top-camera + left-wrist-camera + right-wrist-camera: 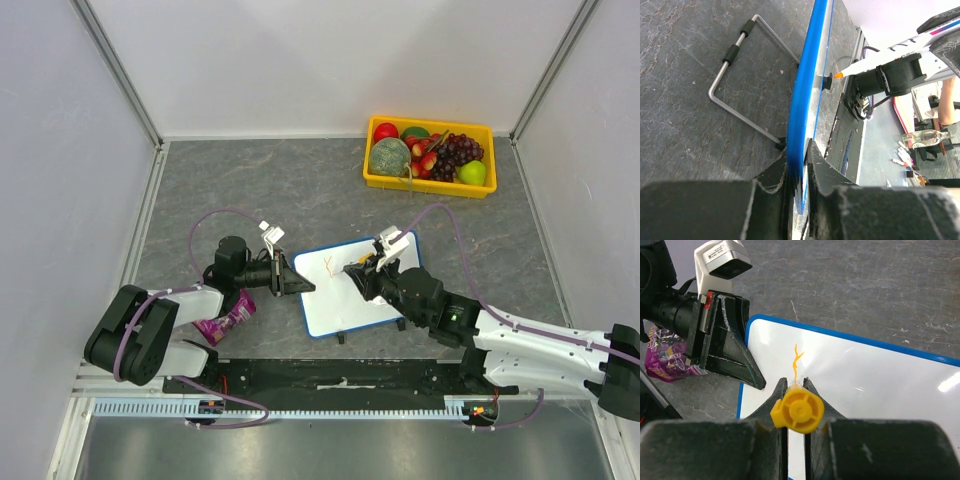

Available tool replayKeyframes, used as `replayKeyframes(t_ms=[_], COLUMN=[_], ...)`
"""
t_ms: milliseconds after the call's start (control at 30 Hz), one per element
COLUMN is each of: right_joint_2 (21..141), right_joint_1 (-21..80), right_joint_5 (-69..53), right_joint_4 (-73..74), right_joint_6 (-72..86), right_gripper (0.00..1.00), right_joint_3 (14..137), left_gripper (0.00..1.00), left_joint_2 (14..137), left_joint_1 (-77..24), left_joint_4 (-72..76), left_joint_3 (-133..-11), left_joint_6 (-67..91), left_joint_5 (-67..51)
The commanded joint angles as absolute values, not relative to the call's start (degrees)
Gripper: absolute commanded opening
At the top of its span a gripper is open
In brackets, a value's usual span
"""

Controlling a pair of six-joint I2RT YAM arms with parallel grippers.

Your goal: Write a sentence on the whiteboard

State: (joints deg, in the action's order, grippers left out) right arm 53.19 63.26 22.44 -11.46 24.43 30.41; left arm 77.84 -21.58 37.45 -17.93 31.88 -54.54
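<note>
The whiteboard (pixel 365 290), white with a blue frame, lies tilted at the table's middle. My left gripper (pixel 303 284) is shut on its left edge; the left wrist view shows the blue frame (pixel 807 95) edge-on between the jaws (pixel 801 167). My right gripper (pixel 358 270) is shut on an orange marker (pixel 797 410), whose tip (pixel 839 74) is at the board face (pixel 870 385). Of the sentence, a single orange Y-shaped stroke (pixel 797 360) shows near the board's upper left, just ahead of the right gripper (pixel 794 383).
A yellow tray (pixel 428 186) of fruit stands at the back right. A purple snack packet (pixel 225 320) lies by the left arm's base. The board's wire stand (pixel 735 75) folds out behind it. Walls close in the table's left, back and right.
</note>
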Motion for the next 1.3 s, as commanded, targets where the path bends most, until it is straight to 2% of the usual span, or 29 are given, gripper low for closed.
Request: replayKeyframes(t_ms=[0, 500, 1267], right_joint_2=[53.8, 57.6, 57.0], right_joint_1=[63.3, 63.2, 63.2], right_joint_5=[26.4, 30.3, 25.8], right_joint_4=[-12.5, -15.1, -8.8], right_joint_6=[23.7, 23.6, 24.9], right_gripper=[0.0, 0.0, 0.0], right_joint_3=[33.6, 33.5, 30.4], left_gripper=[0.02, 0.02, 0.02], left_joint_2=[78.9, 79.2, 79.2], left_joint_1=[-21.7, -21.7, -21.8], left_joint_4=[34.9, 34.8, 34.9], left_joint_3=[-18.0, -18.1, -18.2], left_joint_6=[26.3, 26.3, 26.2], left_joint_5=[-51.9, -52.0, -52.1])
